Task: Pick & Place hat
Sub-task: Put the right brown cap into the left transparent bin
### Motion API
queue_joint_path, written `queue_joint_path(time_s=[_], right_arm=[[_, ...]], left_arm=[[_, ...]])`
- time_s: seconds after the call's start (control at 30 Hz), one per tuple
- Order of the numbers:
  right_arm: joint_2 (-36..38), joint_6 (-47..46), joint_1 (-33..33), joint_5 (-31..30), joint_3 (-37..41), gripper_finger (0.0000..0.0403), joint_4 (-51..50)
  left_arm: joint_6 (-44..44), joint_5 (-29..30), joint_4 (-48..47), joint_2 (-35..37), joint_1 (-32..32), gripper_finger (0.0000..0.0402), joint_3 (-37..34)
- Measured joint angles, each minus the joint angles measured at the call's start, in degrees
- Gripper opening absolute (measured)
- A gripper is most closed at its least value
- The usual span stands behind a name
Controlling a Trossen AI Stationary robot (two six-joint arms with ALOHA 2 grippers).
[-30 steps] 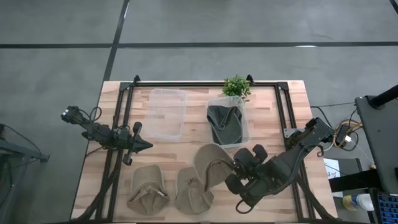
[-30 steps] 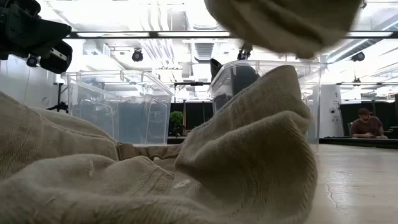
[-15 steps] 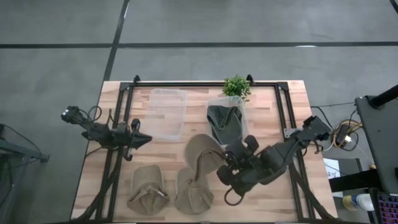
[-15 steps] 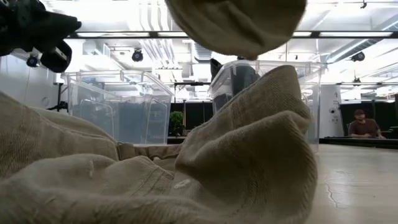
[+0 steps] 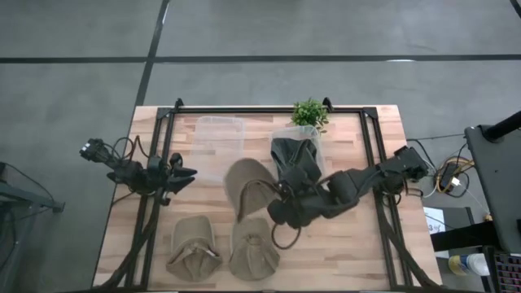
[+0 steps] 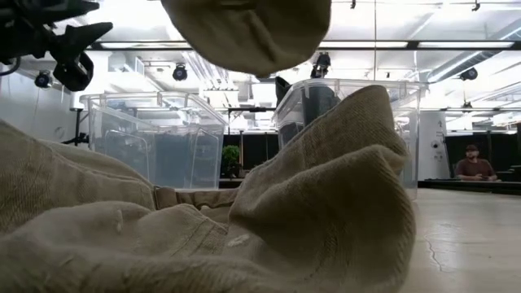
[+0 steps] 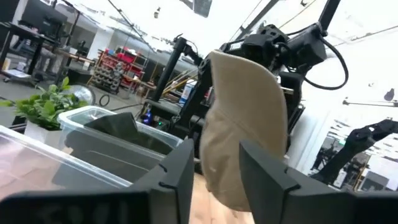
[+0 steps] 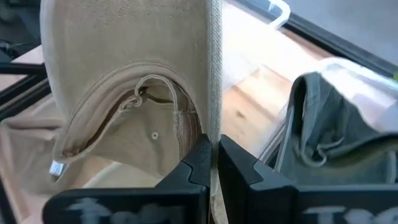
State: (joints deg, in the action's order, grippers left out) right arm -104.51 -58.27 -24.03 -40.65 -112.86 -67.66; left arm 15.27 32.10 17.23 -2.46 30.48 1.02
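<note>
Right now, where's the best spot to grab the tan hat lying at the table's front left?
Probably the tan hat by its bunched crown fold, from straight above. It lies flat and crumpled, so the raised fold gives fingers something to pinch. The left gripper hangs nearest.

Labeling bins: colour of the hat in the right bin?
Dark olive green hat; clearest in the high view.

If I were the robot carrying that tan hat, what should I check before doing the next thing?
1. Right gripper pinching the tan hat by its edge: ok.
2. Hat lifted off the table: ok.
3. Empty clear bin free to receive it: ok.
4. Hat directly over that bin: not ok, it hangs beside it.
5. Left gripper out of the path: cannot tell, it is close by.
6. Two other tan hats undisturbed: ok.
</note>
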Motion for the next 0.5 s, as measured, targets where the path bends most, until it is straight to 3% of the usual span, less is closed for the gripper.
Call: queue_joint_path(time_s=[0.2,0.5], right_arm=[[0.0,4.4,2.9,0.3,0.0,0.0012,3.2],[0.0,8.8,6.3,0.2,0.0,0.0012,7.4]], left_arm=[[1.3,0.0,4.1,-0.2,0.0,0.0169,0.0],[-2.0,6.2,10.9,-3.6,0.0,0.0174,0.0]])
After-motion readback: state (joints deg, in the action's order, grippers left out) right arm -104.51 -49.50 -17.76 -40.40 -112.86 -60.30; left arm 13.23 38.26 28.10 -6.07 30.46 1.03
